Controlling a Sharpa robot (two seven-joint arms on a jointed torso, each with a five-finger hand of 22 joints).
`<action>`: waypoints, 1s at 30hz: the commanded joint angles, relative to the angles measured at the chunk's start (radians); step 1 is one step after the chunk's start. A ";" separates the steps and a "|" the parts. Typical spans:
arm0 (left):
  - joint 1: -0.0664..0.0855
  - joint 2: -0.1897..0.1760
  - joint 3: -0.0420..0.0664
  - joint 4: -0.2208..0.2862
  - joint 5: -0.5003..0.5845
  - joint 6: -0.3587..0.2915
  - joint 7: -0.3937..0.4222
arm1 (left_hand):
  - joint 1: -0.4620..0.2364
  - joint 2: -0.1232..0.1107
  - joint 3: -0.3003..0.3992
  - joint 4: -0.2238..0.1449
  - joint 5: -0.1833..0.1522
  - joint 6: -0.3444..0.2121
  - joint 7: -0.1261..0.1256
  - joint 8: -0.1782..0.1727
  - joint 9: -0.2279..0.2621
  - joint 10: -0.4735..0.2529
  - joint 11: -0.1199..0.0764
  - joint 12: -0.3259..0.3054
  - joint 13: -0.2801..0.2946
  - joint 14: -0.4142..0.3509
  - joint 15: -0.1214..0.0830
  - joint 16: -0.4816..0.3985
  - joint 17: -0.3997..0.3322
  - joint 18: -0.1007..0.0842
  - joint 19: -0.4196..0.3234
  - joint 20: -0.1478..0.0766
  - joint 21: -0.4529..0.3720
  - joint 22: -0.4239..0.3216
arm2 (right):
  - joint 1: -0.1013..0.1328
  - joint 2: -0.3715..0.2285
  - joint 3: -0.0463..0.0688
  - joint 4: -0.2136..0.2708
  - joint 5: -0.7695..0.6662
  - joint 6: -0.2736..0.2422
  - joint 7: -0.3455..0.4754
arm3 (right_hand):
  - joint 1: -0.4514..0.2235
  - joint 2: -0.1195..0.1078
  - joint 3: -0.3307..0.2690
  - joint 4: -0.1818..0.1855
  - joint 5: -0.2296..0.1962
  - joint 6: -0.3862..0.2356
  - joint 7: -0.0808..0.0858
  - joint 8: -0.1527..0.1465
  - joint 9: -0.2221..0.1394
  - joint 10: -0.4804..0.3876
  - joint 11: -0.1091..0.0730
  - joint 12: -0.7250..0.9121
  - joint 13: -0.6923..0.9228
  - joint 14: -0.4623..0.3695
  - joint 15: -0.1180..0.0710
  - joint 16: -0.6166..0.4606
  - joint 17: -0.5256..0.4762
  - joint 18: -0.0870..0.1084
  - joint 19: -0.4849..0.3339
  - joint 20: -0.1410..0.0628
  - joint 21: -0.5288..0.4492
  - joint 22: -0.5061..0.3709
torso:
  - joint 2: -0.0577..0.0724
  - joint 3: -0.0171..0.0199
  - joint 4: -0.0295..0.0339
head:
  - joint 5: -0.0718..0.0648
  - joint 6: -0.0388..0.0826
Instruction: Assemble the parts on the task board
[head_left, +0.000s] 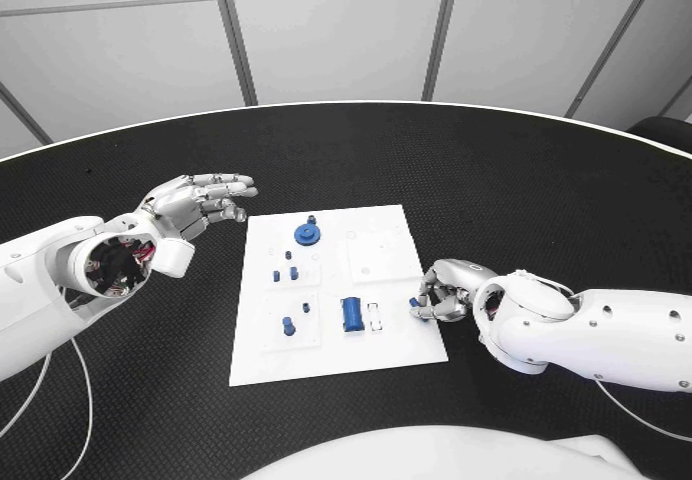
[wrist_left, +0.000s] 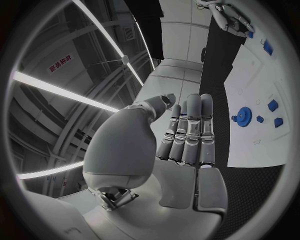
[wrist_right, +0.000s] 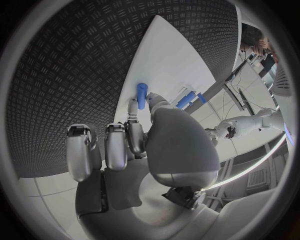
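Observation:
The white task board (head_left: 392, 340) lies mid-table. On it are a blue gear (head_left: 307, 234), a blue block (head_left: 351, 313) and several small blue pieces (head_left: 290, 272). My right hand (head_left: 444, 292) is at the board's right edge and pinches a short blue peg (head_left: 417, 301) between thumb and a finger, well above the board. The right wrist view shows that peg (wrist_right: 141, 95) at the fingertips (wrist_right: 132, 106), over the board (wrist_right: 169, 60). My left hand (head_left: 202, 203) hovers left of the board's far corner, fingers extended, holding nothing. In the left wrist view the straight fingers (wrist_left: 190, 132) point past the gear (wrist_left: 243, 116).
An empty white slot is beside the blue block. Black textured table (head_left: 505, 180) surrounds the board, with its white rim (head_left: 346, 104) at the back. The left wrist view also shows the right hand (wrist_left: 228, 17) far across the board (wrist_left: 256, 140).

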 joint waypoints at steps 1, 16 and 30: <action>0.000 -0.001 0.000 0.000 0.000 0.000 0.000 | -0.001 0.005 -0.003 0.001 -0.002 -0.001 0.003 0.007 -0.001 -0.003 0.005 0.000 -0.001 -0.004 0.002 -0.003 -0.002 0.013 -0.009 0.001 -0.007 -0.001 | 0.000 0.001 0.000 -0.001 0.000 0.013 -0.001 | 0.025 -0.004 0.021 -0.005 -0.007 0.001 -0.008 0.004 -0.002 0.007 -0.005 -0.006 0.143 0.073 -0.002 -0.005 0.102 -0.007 0.106 0.000 0.004 0.263 | -0.001 -0.0007 -0.0013 | 0.002 -0.002; 0.000 -0.004 0.000 0.004 0.000 -0.002 0.000 | -0.001 0.005 -0.003 0.003 -0.001 -0.002 0.003 0.007 -0.002 -0.004 0.004 0.000 -0.002 -0.004 0.002 -0.002 -0.002 0.014 -0.010 0.001 -0.008 -0.002 | -0.002 0.004 -0.001 0.023 -0.023 -0.009 -0.004 | 0.088 -0.056 0.220 -0.046 0.073 0.020 -0.014 0.013 0.018 0.010 -0.011 -0.002 0.148 0.075 -0.007 -0.002 0.111 -0.007 0.106 -0.005 0.004 0.263 | -0.002 -0.0005 -0.0003 | 0.004 -0.001; 0.000 0.001 0.000 0.001 0.000 -0.003 -0.001 | -0.001 0.005 -0.003 0.003 -0.001 -0.002 0.003 0.007 -0.002 -0.004 0.004 0.000 -0.002 -0.004 0.002 -0.002 -0.002 0.014 -0.010 0.001 -0.008 -0.002 | -0.001 -0.008 0.001 0.076 0.071 -0.104 -0.004 | -0.013 -0.066 0.345 -0.076 0.163 -0.001 -0.021 0.060 0.084 0.025 -0.017 0.010 0.154 0.078 -0.012 0.005 0.125 -0.007 0.106 -0.010 0.004 0.263 | -0.001 -0.0023 0.0018 | 0.004 0.001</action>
